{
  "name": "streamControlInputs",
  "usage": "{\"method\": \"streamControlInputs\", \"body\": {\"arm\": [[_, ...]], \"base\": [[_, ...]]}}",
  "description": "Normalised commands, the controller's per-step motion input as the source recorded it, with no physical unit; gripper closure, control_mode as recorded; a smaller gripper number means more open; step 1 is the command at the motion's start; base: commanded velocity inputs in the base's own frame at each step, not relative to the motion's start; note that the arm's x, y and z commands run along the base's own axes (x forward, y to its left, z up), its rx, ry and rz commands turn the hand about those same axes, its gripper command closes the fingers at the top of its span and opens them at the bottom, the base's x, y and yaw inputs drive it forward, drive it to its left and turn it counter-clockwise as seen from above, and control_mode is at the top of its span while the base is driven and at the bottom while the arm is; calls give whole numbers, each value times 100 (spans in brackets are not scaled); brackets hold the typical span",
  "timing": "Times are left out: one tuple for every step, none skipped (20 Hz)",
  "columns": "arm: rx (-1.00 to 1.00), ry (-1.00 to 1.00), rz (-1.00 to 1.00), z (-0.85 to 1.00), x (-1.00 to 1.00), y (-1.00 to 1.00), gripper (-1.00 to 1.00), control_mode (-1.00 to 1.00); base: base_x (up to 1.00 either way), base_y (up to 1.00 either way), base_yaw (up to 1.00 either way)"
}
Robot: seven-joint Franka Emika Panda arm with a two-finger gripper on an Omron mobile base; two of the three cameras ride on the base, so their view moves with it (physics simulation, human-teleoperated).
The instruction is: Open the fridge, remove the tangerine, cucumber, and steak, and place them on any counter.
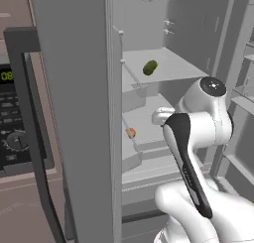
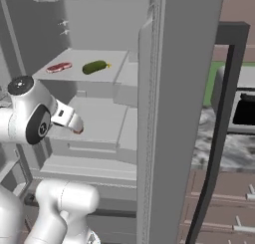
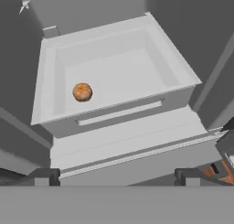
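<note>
Looking into the open fridge (image 1: 74, 113), I see its door standing wide at my left, then the cucumber (image 1: 150, 67) lying on the upper shelf. From the right base camera the steak (image 2: 59, 66) sits just left of the cucumber on that same shelf. Below, the tangerine (image 3: 82, 92) rests in the left part of a shallow white bin (image 3: 178, 77). My gripper (image 3: 116, 175) hangs above the bin's front, fingers spread wide, holding nothing.
</note>
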Motion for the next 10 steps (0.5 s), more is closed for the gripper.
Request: {"method": "streamControlInputs", "body": {"arm": [[0,0,0,0,0,0,-100,100],[0,0,0,0,0,0,-100,100],[0,0,0,0,0,0,-100,100],[0,0,0,0,0,0,-100,100],[0,0,0,0,0,0,-100,100],[0,0,0,0,0,0,-100,100],[0,0,0,0,0,0,-100,100],[0,0,0,0,0,0,-100,100],[0,-2,0,26,-6,0,-100,-100],[0,-10,0,44,-23,0,-100,-100]], "base": [[100,24,0],[100,25,0],[100,27,0],[100,24,0],[86,23,0],[76,19,0],[38,9,0],[3,0,0],[0,0,0],[0,0,0]]}}
